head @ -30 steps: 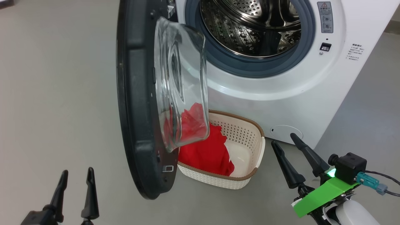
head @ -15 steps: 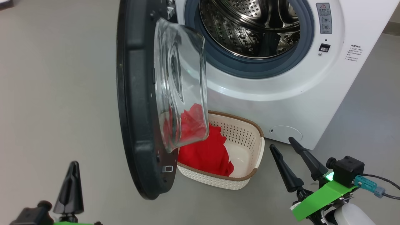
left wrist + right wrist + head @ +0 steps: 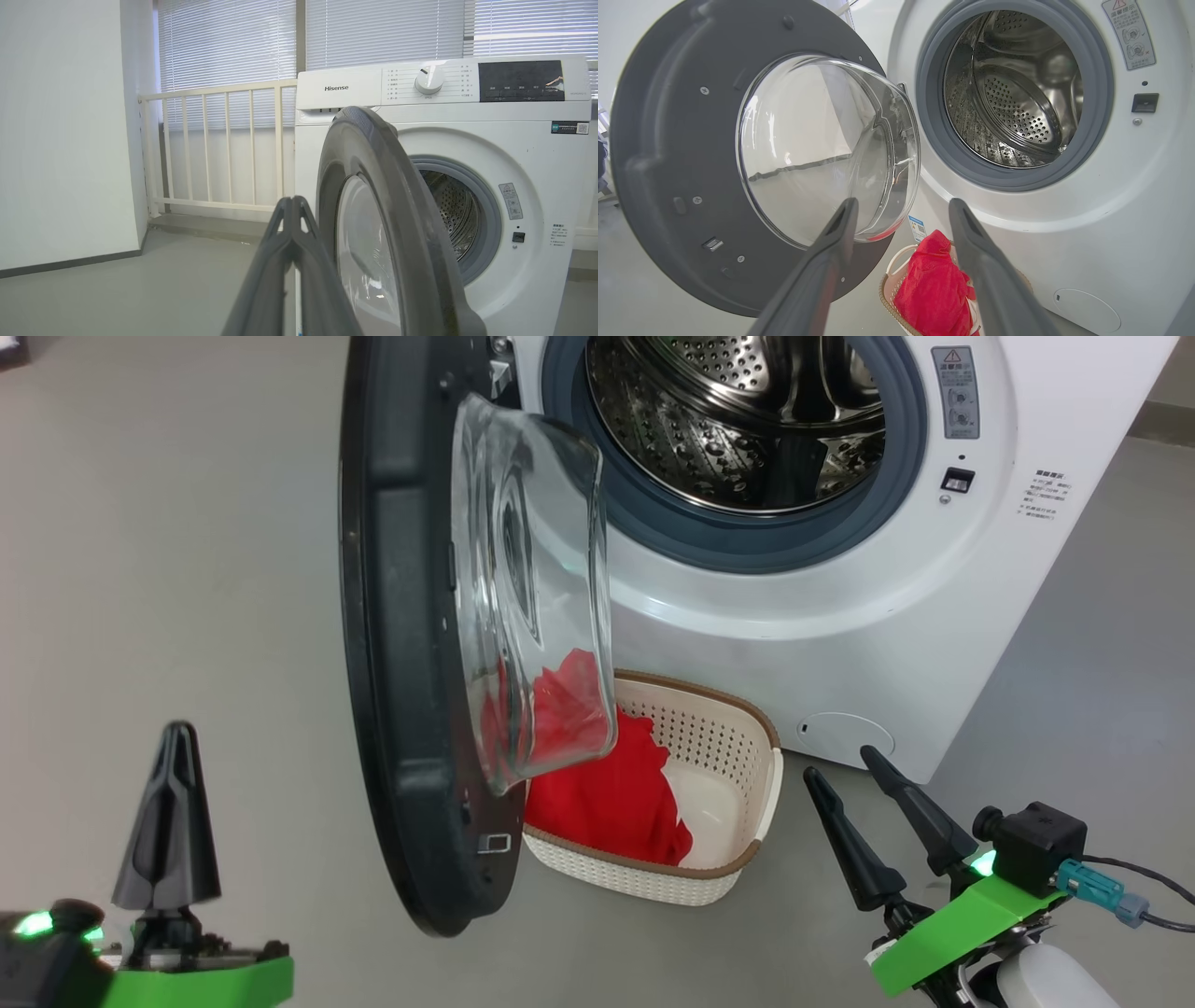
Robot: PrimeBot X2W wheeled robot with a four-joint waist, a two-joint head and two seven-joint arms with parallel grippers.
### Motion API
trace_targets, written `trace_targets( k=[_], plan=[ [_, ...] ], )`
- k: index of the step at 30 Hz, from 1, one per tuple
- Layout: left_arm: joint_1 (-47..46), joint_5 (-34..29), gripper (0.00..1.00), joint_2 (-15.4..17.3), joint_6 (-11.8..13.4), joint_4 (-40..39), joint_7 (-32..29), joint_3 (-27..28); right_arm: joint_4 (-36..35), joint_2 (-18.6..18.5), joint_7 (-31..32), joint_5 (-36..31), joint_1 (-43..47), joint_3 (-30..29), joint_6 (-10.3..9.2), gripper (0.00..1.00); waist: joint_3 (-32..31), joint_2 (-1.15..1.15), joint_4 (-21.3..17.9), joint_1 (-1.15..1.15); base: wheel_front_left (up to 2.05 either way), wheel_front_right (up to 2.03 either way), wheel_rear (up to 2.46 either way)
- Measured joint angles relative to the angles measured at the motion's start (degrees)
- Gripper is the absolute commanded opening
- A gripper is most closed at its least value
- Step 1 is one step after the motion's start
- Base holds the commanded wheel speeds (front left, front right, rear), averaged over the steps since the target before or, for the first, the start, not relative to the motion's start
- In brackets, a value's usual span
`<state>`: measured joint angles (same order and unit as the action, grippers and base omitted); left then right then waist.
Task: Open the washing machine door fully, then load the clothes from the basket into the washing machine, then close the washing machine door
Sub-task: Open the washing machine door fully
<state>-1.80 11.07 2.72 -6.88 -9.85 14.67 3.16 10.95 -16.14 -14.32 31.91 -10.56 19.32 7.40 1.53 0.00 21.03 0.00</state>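
Left gripper (image 3: 175, 747), nearest at lower left, is clenched on nothing: its two dark fingers meet in one upright wedge, pointing away from the robot, on the outer side of the washing machine door (image 3: 383, 616) and apart from it. Shut like this it probably serves as a slim, stiff prod, or simply keeps clear; which one I cannot tell. Right gripper (image 3: 840, 763), near at lower right, is released, fingers spread and slanting up and left towards the basket (image 3: 635, 882), touching nothing; it looks ready to reach for the clothes (image 3: 607, 793). Just beyond, the cream basket sits on the grey floor (image 3: 187, 569) just in front of the washing machine (image 3: 840, 644), with the red clothes heaped in its left part. The door stands out roughly square to the machine's front, edge-on to the robot, and its clear glass bowl (image 3: 532, 588) hangs above the basket's left end, so it likely needs swinging further left before loading is easy. Farthest, the steel drum (image 3: 738, 420) lies open and seems empty inside its grey gasket (image 3: 747, 537)
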Motion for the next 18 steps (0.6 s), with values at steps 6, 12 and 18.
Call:
trace_targets(
  k=[6, 12, 18],
  plan=[
    [-0.09, -0.47, 0.0, 0.0, 0.0, -6.36, 0.04, -2.2, -0.04, 0.29, 0.0, 0.0, 0.0, -0.01, 0.0, 1.0, -0.01, 0.0, -0.4, 0.0, 0.0, 0.0, 0.0],
    [-0.1, -0.14, 0.0, -0.02, 0.0, -10.42, -0.04, -5.55, -0.05, 0.29, 0.01, 0.0, 0.0, -0.07, 0.0, 1.0, 0.11, 0.0, -0.93, 0.0, 0.0, 0.0, 0.0],
    [-0.09, 1.49, 0.0, -0.02, 0.0, -11.68, -1.6, -10.18, -0.04, 0.37, 0.0, 0.01, 0.0, -0.19, 0.0, 1.0, -0.15, 0.0, -1.62, 0.0, 0.0, 0.0, 0.0]
  ],
)
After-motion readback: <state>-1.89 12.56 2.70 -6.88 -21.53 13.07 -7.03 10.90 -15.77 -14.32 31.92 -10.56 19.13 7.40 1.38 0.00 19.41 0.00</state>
